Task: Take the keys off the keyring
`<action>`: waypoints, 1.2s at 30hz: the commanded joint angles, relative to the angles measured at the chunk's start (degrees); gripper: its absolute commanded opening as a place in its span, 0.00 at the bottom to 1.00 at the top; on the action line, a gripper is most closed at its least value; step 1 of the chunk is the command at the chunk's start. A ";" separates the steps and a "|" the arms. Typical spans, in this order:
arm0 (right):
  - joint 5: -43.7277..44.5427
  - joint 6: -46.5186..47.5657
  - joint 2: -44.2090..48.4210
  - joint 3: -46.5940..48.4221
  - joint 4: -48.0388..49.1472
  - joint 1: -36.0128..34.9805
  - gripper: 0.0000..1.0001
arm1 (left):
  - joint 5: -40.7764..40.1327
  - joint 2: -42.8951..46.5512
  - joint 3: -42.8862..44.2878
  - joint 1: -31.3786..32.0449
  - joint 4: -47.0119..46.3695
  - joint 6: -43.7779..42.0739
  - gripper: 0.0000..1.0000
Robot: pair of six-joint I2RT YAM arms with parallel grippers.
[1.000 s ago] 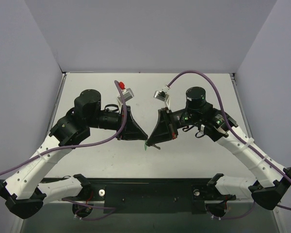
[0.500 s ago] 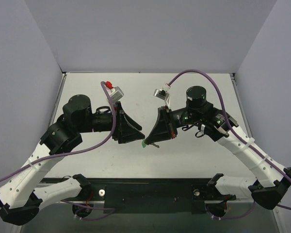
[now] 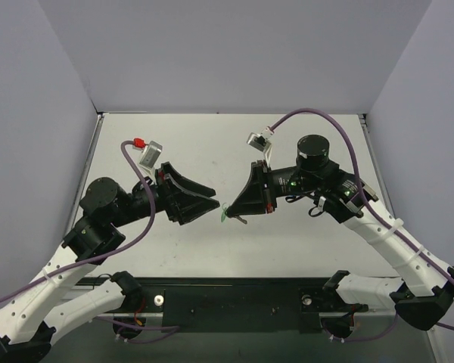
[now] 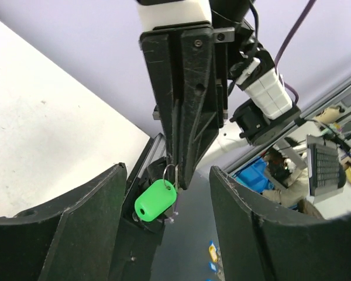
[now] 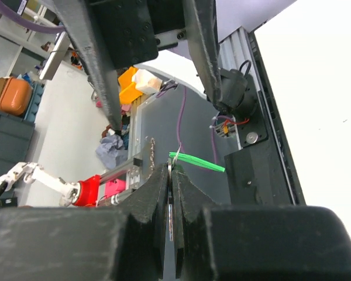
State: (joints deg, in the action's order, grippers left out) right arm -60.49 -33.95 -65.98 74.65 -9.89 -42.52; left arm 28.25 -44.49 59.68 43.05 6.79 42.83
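Glossy green plastic keyring [image 4: 155, 199]

Green oval keyring [image 4: 155, 199] dangles by its small ring from the shut right jaws' tips, just beyond the open left jaws' tips; key too small to tell.

Count taken from the overhead view, checked against both wrist views.

- Robot arms: two, the left arm [image 3: 68, 257] at lower left of the frame and the right arm [image 3: 393, 234] at lower right.
- Grippers: two, the left gripper [image 3: 209, 198] and the right gripper [image 3: 234, 217], both near frame centre.
- Purple cables: two, one per arm.
- Keyring [image 4: 155, 199]: one, with one green tag and one small wire ring [image 4: 170, 171].
- Keys: too small to count.
- Table [image 3: 303, 249]: one.
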 commanded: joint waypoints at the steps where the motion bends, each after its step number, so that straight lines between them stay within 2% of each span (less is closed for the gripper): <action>1: 3.01 0.04 2.43 -0.82 6.54 -0.28 0.00 | -3.64 2.04 -3.16 -0.16 -14.85 7.00 0.68; 7: 4.41 -4.88 3.31 -3.19 15.23 -0.37 0.00 | -5.49 4.23 -8.52 -0.16 -22.42 11.48 0.60; 13: 5.20 -6.91 3.40 -3.55 18.68 -0.46 0.00 | -6.28 5.20 -12.92 -0.07 -29.37 15.26 0.55; 24: 5.56 -8.23 3.22 -3.11 20.17 -0.46 0.00 | -6.01 3.53 -14.06 0.54 -30.95 15.88 0.46; 28: 5.73 -8.41 2.96 -2.93 20.79 -0.45 0.00 | -5.05 2.65 -13.98 0.63 -30.52 15.53 0.39; 33: 5.47 -8.67 2.61 -2.41 20.70 -0.45 0.00 | -4.96 2.39 -13.98 0.81 -29.99 15.27 0.36; 36: 5.56 -8.67 2.52 -2.49 20.79 -0.54 0.00 | -5.05 2.21 -13.89 0.99 -29.90 15.27 0.29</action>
State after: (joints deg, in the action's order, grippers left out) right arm -54.43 -42.39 -63.96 70.87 6.37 -42.54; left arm 22.74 -42.37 45.43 43.53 -20.56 58.26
